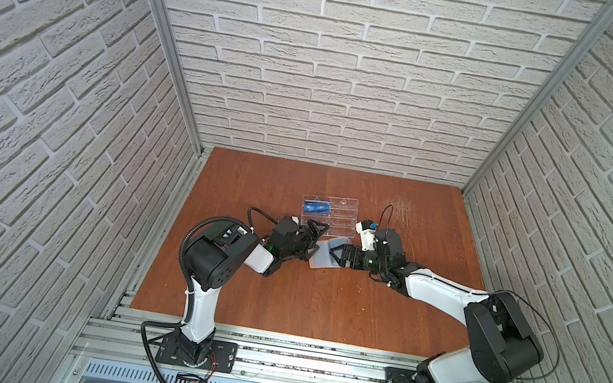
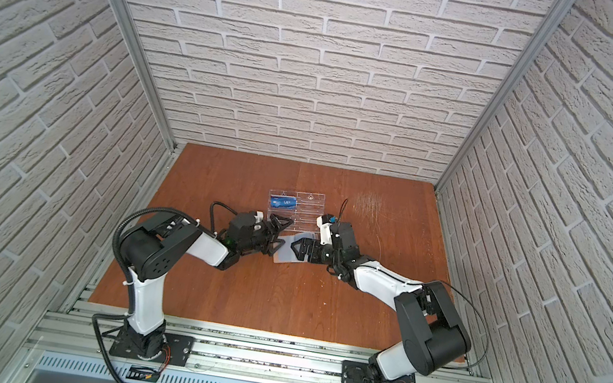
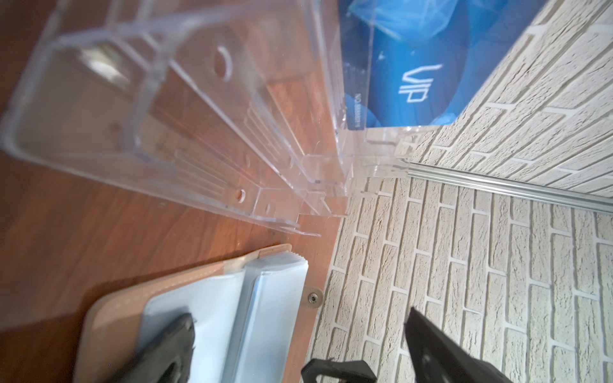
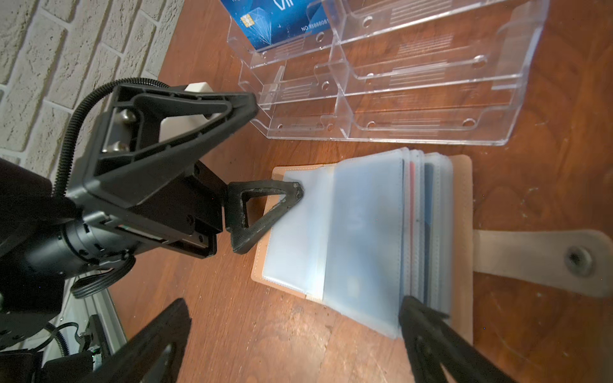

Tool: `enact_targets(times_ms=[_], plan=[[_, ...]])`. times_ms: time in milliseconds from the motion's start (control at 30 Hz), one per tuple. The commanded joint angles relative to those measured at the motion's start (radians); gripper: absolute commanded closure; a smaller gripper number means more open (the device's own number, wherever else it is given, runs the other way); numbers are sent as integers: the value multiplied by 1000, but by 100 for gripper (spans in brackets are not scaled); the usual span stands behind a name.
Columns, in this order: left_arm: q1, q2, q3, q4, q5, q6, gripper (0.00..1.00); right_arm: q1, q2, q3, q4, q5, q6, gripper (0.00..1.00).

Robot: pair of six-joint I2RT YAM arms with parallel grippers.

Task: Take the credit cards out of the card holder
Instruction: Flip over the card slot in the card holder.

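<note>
The tan card holder [image 1: 321, 260] [image 2: 284, 257] lies open on the table, its clear sleeve pages [image 4: 365, 228] fanned out. Thin dark and reddish edges [image 4: 428, 199] show between the right-hand pages. One blue credit card [image 1: 317, 207] [image 2: 284, 201] [image 3: 414, 83] [image 4: 275, 20] stands in the acrylic rack. My left gripper [image 1: 315, 240] [image 3: 298, 320] [image 4: 275, 146] is open, and one of its fingers [image 4: 292, 194] presses on the left sleeve page. My right gripper [image 1: 336, 251] [image 4: 293, 303] is open too, with one of its fingertips [image 4: 408, 306] at the corner of the stacked pages.
A clear acrylic tiered rack [image 1: 338, 218] [image 3: 166, 116] [image 4: 414, 83] stands just behind the holder. The holder's snap strap [image 4: 537, 258] [image 3: 311, 297] lies flat on the wood. Brick-pattern walls close in the table on three sides.
</note>
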Motion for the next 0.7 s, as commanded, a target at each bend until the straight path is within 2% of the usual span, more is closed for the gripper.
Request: enact_targets(times_ms=[0,667], plan=[[-5,15,-23,-2,-28,1,2,-5,38,-3,95,-53,32,1],[-5,5,-54,21,-35,0,2,-31,30,-20,59,-51,32,2]])
